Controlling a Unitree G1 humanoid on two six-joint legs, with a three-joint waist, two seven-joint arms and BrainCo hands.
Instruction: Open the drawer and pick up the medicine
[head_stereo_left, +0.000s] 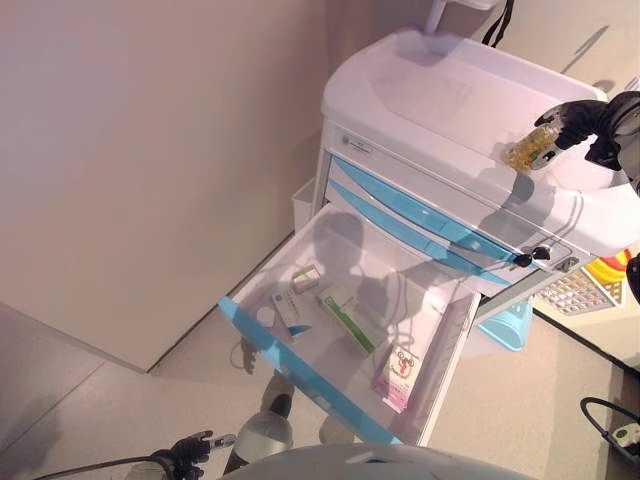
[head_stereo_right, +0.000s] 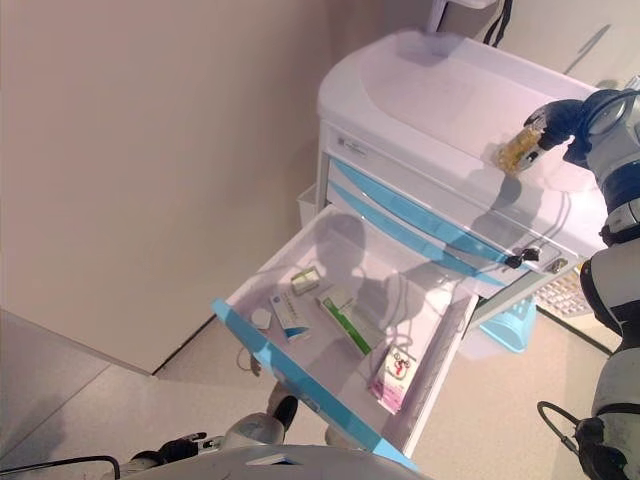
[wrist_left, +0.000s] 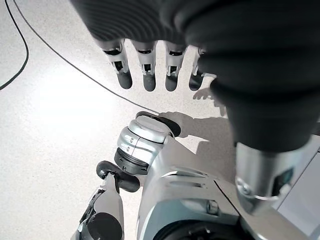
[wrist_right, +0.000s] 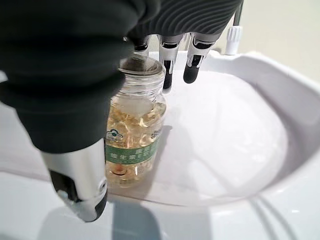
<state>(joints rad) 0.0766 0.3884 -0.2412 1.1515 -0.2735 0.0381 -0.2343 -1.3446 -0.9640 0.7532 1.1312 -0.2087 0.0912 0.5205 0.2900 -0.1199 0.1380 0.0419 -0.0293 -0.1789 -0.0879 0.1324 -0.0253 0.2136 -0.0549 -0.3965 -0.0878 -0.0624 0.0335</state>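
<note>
The white medical cart (head_stereo_left: 440, 90) has its lowest drawer (head_stereo_left: 300, 375) pulled fully open, with a blue front strip. Inside lie a small box (head_stereo_left: 305, 277), a white-blue box (head_stereo_left: 290, 312), a green-white box (head_stereo_left: 350, 318) and a pink box (head_stereo_left: 397, 375). My right hand (head_stereo_left: 580, 120) is open around a clear medicine bottle (wrist_right: 132, 145) of yellow capsules, thumb on one side and fingers (wrist_right: 167, 65) at its cap. The bottle (head_stereo_left: 530, 148) is at the right part of the cart top, touching or just above it. My left hand (head_stereo_left: 195, 450) hangs low near the floor, with straight fingers (wrist_left: 149, 75) and empty.
A plain wall stands to the left of the cart. A key (head_stereo_left: 530, 257) sticks out of the cart's front at the right. A light blue bin (head_stereo_left: 505, 325) and a white basket with a yellow-red container hang on the cart's right side.
</note>
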